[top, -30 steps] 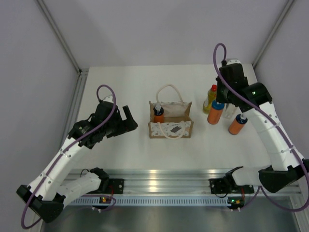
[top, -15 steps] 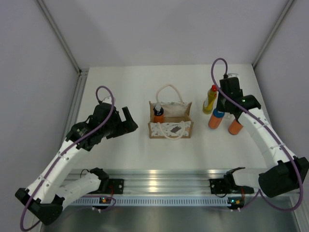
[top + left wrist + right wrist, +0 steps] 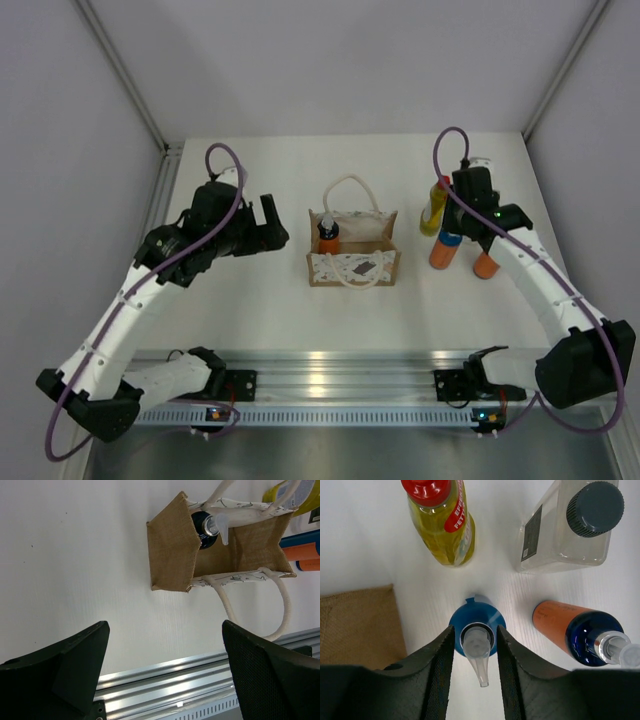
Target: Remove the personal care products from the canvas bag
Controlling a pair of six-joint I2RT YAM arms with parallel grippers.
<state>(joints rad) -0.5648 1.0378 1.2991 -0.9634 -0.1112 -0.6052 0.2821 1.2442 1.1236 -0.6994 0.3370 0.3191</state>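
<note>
One pump bottle (image 3: 328, 236) stands in the bag (image 3: 352, 268), at its left end. The other four are on the table (image 3: 250, 180), right of the bag: slim bottle (image 3: 436, 205) right-rear, second pump bottle (image 3: 446, 246) level with the bag, third pump bottle (image 3: 486, 265) farther right, square bottle (image 3: 570, 525) farthest right-rear.

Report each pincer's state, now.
Left pincer: open, empty.
Right pincer: straddles an orange bottle at its pump; whether it grips cannot be told.

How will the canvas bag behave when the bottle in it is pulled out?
The canvas bag holds its boxy shape, so it is probably fairly stiff. With one bottle inside it looks light: likely to slide or lift along. Its rope handles lie floppy and might snag.
</note>
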